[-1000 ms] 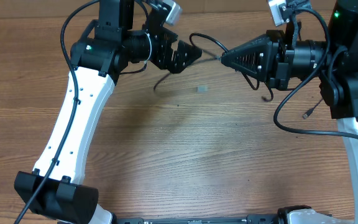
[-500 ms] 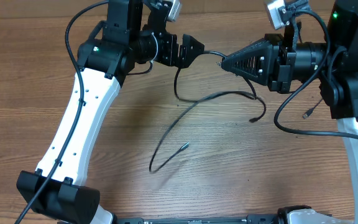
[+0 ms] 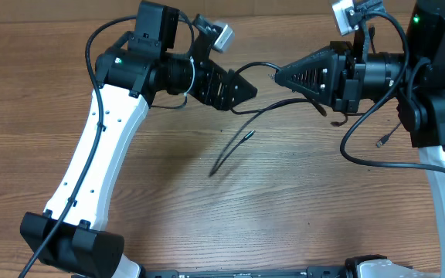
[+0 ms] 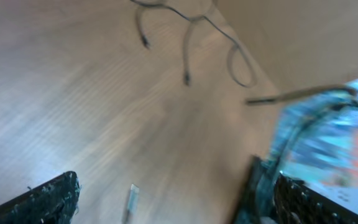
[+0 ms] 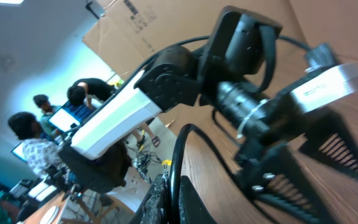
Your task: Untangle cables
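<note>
My right gripper (image 3: 278, 76) is shut on a thin black cable (image 3: 230, 153) and holds it above the table. From the grip the cable droops in loops, and a free plug end (image 3: 249, 135) hangs near the table's middle. In the right wrist view the cable (image 5: 178, 155) arcs up from between the shut right gripper (image 5: 171, 200). My left gripper (image 3: 242, 86) is open and empty, just left of the right gripper's tip. The left wrist view is blurred: its fingers (image 4: 50, 198) stand wide apart in the lower corners, with cable loops (image 4: 194, 18) farther off.
The held cable's small pale plug hangs over the wooden table (image 3: 168, 193) under the left gripper. Another thin cord with a plug (image 3: 382, 141) lies by the right arm's base (image 3: 439, 116). Behind the table, the right wrist view shows people and a cardboard sheet.
The left gripper has moved a little down the overhead view. The hanging cable has swung, and its free end now sits higher and farther right. The right gripper has stayed put.
</note>
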`<state>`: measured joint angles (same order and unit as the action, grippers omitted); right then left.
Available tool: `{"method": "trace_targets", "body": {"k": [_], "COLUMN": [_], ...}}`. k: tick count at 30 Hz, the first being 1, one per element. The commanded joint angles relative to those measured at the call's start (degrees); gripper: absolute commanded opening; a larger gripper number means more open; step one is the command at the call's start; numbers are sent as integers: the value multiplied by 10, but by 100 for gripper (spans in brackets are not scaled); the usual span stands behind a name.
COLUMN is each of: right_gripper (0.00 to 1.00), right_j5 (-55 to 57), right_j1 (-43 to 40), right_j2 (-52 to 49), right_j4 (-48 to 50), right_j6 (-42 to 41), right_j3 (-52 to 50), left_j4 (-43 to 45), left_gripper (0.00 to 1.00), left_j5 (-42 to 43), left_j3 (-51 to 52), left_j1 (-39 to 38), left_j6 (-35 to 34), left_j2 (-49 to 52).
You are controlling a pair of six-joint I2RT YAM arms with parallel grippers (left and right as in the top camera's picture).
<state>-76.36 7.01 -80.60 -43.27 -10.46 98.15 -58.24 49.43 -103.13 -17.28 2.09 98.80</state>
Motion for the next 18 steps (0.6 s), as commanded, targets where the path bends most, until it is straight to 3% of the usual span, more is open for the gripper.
{"method": "trace_targets", "body": {"k": [1, 8, 15, 18], "right_gripper": [4, 4, 4, 4], "right_j5": [31, 31, 30, 30], "right_j1": [1, 1, 1, 1], "right_j2": [1, 1, 1, 1], "right_j4": [-9, -51, -85, -86], "right_j6": [2, 43, 184, 223], "right_j3": [5, 5, 5, 5], "left_j4": [-15, -30, -136, -177], "left_gripper": [100, 100, 100, 100], "left_j5": [75, 76, 41, 36], "left_j3": [-9, -9, -9, -9], "left_j1": [-4, -14, -48, -64], "left_j6": [-11, -66, -57, -13], "left_j2": [-2, -2, -2, -2]}}
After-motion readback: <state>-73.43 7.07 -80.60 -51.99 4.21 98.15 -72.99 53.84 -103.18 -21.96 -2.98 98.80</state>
